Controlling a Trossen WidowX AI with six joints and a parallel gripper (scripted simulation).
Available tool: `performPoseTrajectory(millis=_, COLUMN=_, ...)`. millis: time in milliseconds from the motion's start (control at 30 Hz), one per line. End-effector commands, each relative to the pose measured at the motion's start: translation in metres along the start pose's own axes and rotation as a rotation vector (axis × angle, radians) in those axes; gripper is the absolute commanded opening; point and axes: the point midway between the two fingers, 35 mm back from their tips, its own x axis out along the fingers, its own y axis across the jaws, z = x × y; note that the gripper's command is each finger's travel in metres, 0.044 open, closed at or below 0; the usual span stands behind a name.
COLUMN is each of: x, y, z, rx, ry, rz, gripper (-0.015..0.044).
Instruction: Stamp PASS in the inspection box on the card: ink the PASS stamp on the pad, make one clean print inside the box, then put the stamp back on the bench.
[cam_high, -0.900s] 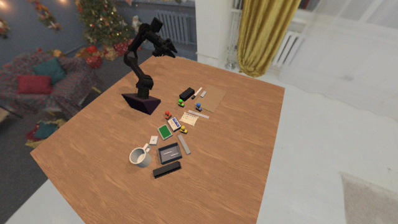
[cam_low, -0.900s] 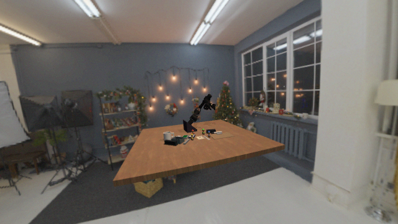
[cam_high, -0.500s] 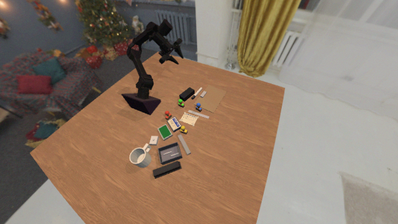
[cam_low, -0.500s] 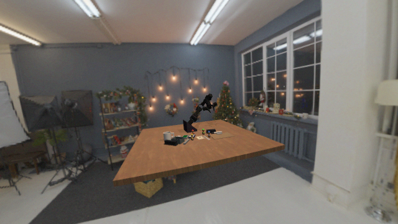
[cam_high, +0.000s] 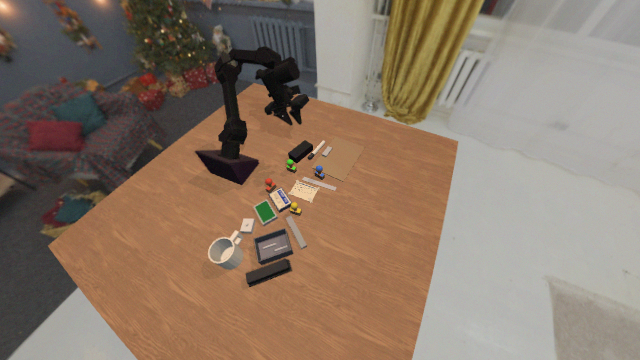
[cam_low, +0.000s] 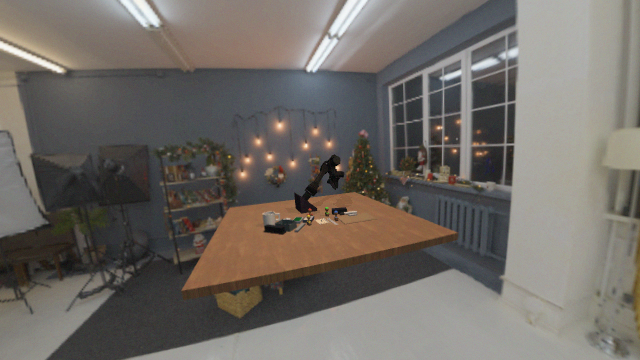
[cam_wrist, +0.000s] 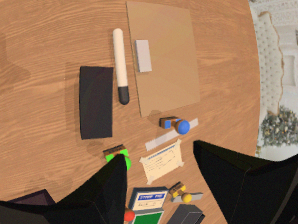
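Note:
My gripper (cam_high: 295, 123) (cam_wrist: 158, 153) is partly open and empty, high above the table's back part. Four small stamps stand on the table: one with a green knob (cam_high: 290, 163) (cam_wrist: 128, 164), one blue (cam_high: 319, 169) (cam_wrist: 182, 127), one red (cam_high: 269, 182) (cam_wrist: 129, 215) and one yellow (cam_high: 294, 205) (cam_wrist: 186, 197). Which one reads PASS cannot be told. The cream card (cam_high: 304, 191) (cam_wrist: 162, 162) lies taped between the blue and yellow stamps; its print is too small to read. The green ink pad (cam_high: 265, 212) (cam_wrist: 147, 218) lies open beside its labelled lid (cam_high: 280, 199) (cam_wrist: 149, 197).
A black block (cam_high: 300, 151) (cam_wrist: 96, 102), a marker (cam_wrist: 120, 60) and a brown sheet (cam_high: 345, 160) (cam_wrist: 172, 60) with a grey eraser lie behind the card. A mug (cam_high: 225, 254), a dark tray (cam_high: 257, 250) and a black bar (cam_high: 268, 273) stand nearer the front.

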Motion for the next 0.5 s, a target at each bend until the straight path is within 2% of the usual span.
performPoseTrajectory(millis=0, x=0.049, y=0.005, z=-0.050, rx=0.809, ry=0.122, rz=0.190, gripper=0.0225)
performPoseTrajectory(millis=267, x=0.086, y=0.022, z=-0.087, rx=1.502, ry=0.324, rz=0.307, gripper=0.0225)
performPoseTrajectory(millis=467, x=0.088, y=0.023, z=-0.086, rx=1.547, ry=0.341, rz=0.313, gripper=0.0225)
